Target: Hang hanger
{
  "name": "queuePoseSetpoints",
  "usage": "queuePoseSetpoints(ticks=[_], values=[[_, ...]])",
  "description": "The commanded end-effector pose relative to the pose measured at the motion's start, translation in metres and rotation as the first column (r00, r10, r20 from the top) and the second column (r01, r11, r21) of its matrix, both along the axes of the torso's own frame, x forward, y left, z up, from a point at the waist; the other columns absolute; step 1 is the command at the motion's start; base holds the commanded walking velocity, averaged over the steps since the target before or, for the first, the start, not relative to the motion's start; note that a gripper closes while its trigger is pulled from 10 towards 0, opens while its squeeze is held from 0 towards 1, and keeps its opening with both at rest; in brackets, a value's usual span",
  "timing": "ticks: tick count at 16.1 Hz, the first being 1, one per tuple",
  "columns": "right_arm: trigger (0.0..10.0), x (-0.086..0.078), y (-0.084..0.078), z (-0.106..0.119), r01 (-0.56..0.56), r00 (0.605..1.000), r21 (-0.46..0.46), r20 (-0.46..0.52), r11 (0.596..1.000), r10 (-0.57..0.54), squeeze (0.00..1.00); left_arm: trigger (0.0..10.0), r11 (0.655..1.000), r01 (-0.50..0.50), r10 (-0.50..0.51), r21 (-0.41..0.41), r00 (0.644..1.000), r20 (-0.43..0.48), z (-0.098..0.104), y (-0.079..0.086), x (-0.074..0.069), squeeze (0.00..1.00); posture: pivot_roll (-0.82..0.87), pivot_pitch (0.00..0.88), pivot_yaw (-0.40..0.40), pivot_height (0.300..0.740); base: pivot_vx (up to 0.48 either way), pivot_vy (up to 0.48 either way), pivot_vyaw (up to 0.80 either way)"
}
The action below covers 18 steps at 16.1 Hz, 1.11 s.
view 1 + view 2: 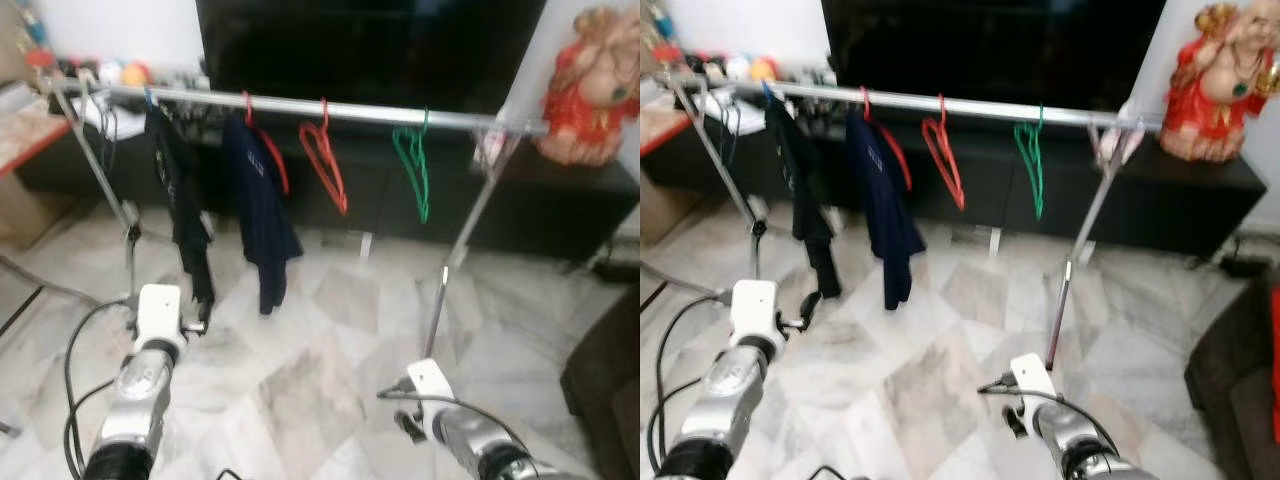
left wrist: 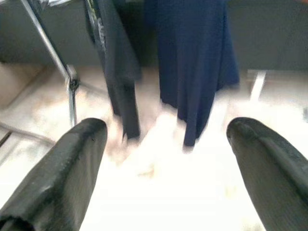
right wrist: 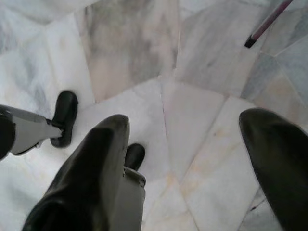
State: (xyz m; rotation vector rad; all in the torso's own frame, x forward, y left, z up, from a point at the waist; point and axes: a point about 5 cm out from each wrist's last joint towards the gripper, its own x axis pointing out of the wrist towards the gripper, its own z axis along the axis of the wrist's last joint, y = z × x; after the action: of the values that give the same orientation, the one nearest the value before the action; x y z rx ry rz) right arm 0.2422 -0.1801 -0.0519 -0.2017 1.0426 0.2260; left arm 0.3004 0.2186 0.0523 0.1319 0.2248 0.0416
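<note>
marble floor (image 1: 300,390) in pale grey and pink tiles spreads before the robot in the head views, and across the upper part runs a silver clothes rail (image 1: 330,108) on slanted legs, standing in front of a low black tv cabinet (image 1: 560,200) with a dark screen (image 1: 370,50) above it. from nine o'clock toward three o'clock the rail carries a black garment (image 1: 180,200), a navy garment (image 1: 258,200) on a red hanger, an empty red hanger (image 1: 325,160) and an empty green hanger (image 1: 413,165), all hooked on and hanging free. a red and gold laughing buddha figure (image 1: 1220,85) sits on the cabinet at two o'clock. the left arm (image 1: 145,390) reaches up from seven o'clock, its tip near the hem of the black garment; the right arm (image 1: 1050,420) lies low at five o'clock, near the foot of the rail's right leg. in the left wrist view the left gripper (image 2: 166,159) has its two black fingers (image 2: 72,163) spread wide with nothing between them, facing the black and navy garments and a rail leg. in the right wrist view the right gripper (image 3: 187,159) is likewise spread wide and holds nothing, pointing down at the marble floor, with the rubber-tipped end of the rail leg (image 3: 262,31) at one o'clock.
</note>
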Motion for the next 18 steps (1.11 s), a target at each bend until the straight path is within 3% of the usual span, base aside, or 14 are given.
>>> queuePoseSetpoints(ticks=[1,5,8,14,18], values=[[10.0,0.000,-0.003,0.001,0.008,1.000,-0.008,0.003,1.000,-0.008,0.00,10.0,1.000,0.022,-0.022,0.003,0.998,-0.058,-0.007,-0.006,0.005,0.00,0.02,0.000,-0.057,0.740,0.000,0.000,0.00],[10.0,0.000,-0.003,0.000,0.020,1.000,-0.008,0.005,1.000,-0.020,0.00,10.0,0.999,0.019,-0.030,-0.044,0.968,-0.249,-0.031,-0.015,0.007,0.00,0.02,0.000,-0.052,0.740,0.000,0.000,0.00],[10.0,-0.001,-0.003,0.000,0.037,0.999,-0.007,0.004,0.999,-0.037,0.00,10.0,0.999,0.044,-0.049,-0.021,0.907,-0.418,-0.054,-0.023,-0.005,0.00,0.00,0.000,-0.042,0.740,0.000,0.000,0.00],[10.0,-0.004,-0.003,-0.003,0.062,0.998,-0.007,-0.001,0.998,-0.062,0.00,10.0,0.992,0.118,-0.082,0.032,0.833,-0.547,-0.078,-0.035,-0.025,0.00,-0.03,0.000,-0.030,0.740,0.000,0.000,0.00],[10.0,-0.011,-0.004,-0.007,0.095,0.995,-0.005,-0.017,0.995,-0.095,0.00,10.0,0.992,0.126,-0.097,0.005,0.785,-0.612,-0.096,-0.053,-0.044,0.00,-0.05,0.000,-0.030,0.740,0.000,0.000,0.00]])
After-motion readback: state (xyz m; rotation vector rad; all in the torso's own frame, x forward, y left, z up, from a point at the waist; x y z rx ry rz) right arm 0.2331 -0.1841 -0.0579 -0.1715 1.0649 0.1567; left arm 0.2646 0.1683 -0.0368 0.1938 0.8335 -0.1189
